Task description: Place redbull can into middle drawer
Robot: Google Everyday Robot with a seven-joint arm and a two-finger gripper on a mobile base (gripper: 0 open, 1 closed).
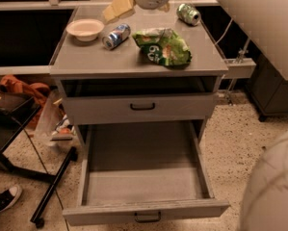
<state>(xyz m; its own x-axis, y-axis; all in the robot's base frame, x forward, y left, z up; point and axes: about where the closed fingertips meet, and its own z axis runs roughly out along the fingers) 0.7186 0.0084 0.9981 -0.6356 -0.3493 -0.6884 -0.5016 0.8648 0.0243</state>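
The redbull can (117, 35) lies on its side on the cabinet top (100, 59), between a white bowl and a green bag. My gripper (118, 6), pale yellow under a white wrist, hangs at the back of the top, just above and behind the can, not touching it. The middle drawer (143, 211) is pulled far out below, and its grey inside holds nothing. The uppermost drawer (142, 106) with the same front sits above it, closed.
A white bowl (85, 29) stands left of the can. A crumpled green chip bag (165, 44) lies to the can's right and a green can (188, 13) at the back right. My white arm (264, 18) fills the right edge. A black stand (52, 186) and a shoe (4, 201) are on the floor at left.
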